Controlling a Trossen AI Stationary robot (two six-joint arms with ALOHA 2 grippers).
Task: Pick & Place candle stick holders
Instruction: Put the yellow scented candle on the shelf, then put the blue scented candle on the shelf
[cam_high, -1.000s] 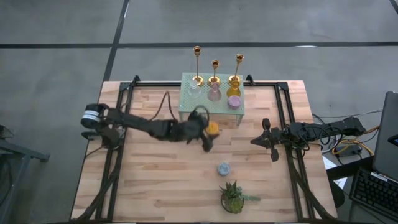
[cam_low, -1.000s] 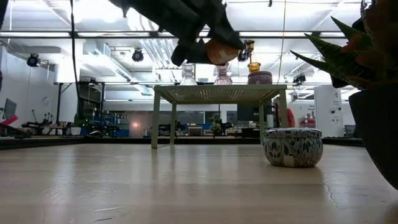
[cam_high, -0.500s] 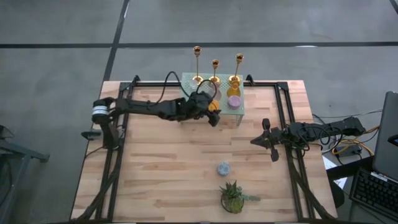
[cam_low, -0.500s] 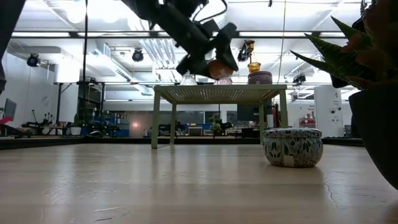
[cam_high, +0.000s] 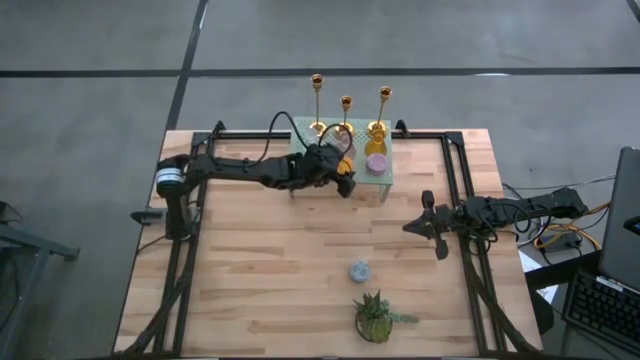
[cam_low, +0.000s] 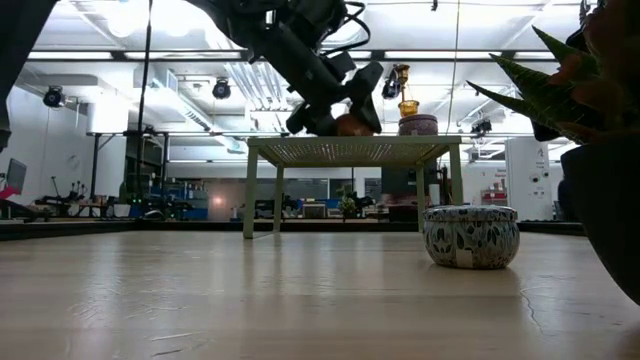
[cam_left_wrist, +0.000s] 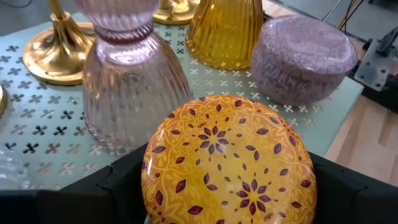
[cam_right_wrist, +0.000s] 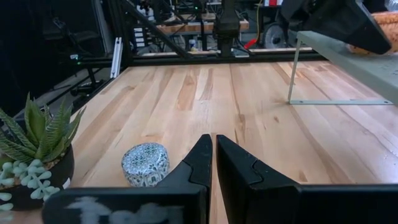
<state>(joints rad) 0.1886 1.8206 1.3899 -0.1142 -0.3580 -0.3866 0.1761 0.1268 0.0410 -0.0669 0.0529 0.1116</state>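
Observation:
Three gold candle stick holders (cam_high: 346, 112) stand upright by their round bases on the far part of a small green perforated stand (cam_high: 385, 180); parts of all three bases show in the left wrist view (cam_left_wrist: 55, 55). My left gripper (cam_high: 340, 182) is over the stand's near part, shut on an orange patterned puck (cam_left_wrist: 229, 165), which also shows in the low view (cam_low: 350, 125). My right gripper (cam_high: 425, 226) hangs shut and empty near the table's right side, its fingers together (cam_right_wrist: 213, 158). My left gripper pinches the orange puck by its round side wall (cam_left_wrist: 149, 180) between its two fingers, one on each side. The fingers (cam_low: 330, 95) slant down from the table's left. The puck is level, top up, just over the stand's top; whether it rests there I cannot tell.
On the stand are also a pink ribbed glass holder (cam_left_wrist: 127, 87), a yellow glass one (cam_left_wrist: 225, 31) and a purple puck (cam_left_wrist: 305, 59). A blue patterned puck (cam_high: 360, 270) and a small potted plant (cam_high: 375, 318) stand on the wooden table near its front.
My left gripper has carried the orange puck toward the table's far edge and down, from above the open table to low over the green stand's near part, next to the pink glass holder. It has stayed shut on the puck.

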